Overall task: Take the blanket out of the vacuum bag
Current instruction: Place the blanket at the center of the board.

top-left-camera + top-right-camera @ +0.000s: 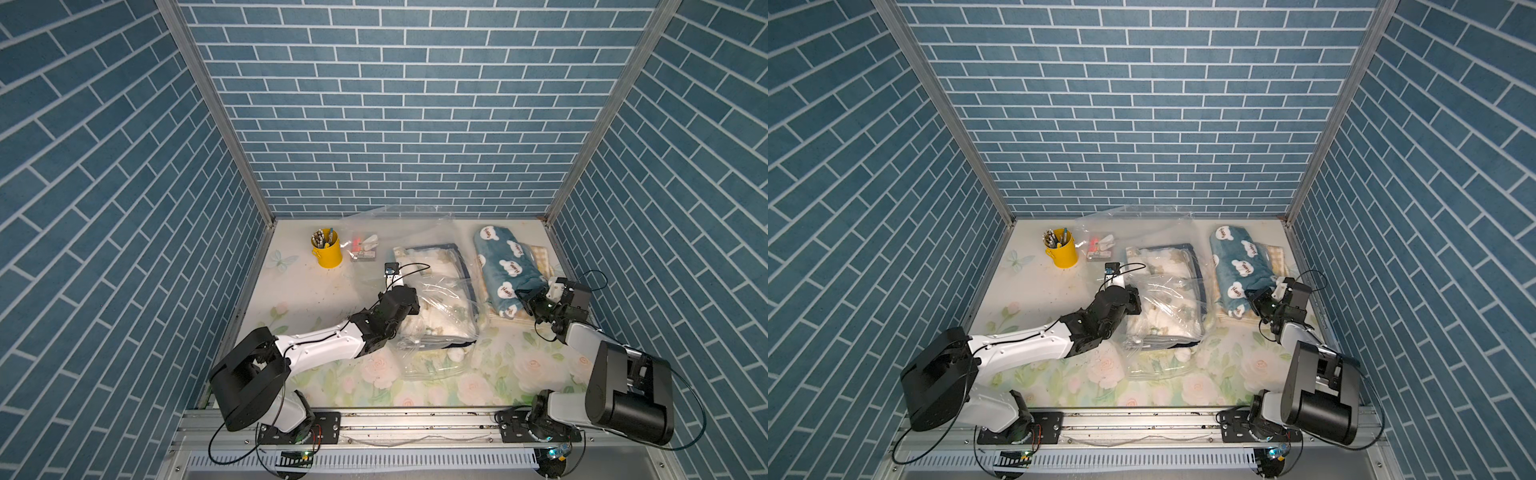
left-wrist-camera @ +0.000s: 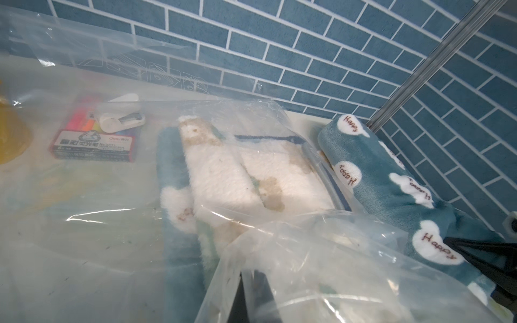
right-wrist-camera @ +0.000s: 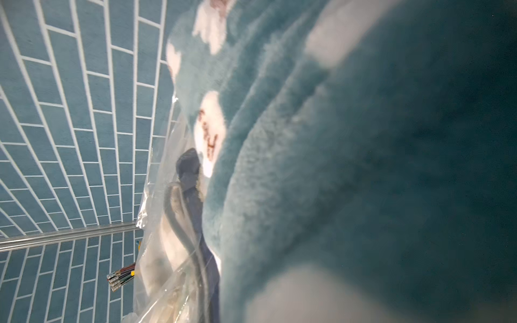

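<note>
Flanking vacuum bag [image 1: 440,299], teal blanket [image 1: 503,259], pen cup [image 1: 327,252]

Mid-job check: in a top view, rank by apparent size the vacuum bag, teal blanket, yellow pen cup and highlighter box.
1. vacuum bag
2. teal blanket
3. yellow pen cup and highlighter box: nearly alike, so I won't separate them.

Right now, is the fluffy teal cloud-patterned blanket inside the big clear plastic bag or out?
Out: the fluffy teal blanket lies folded beside the clear plastic bag, no film over it.
</note>
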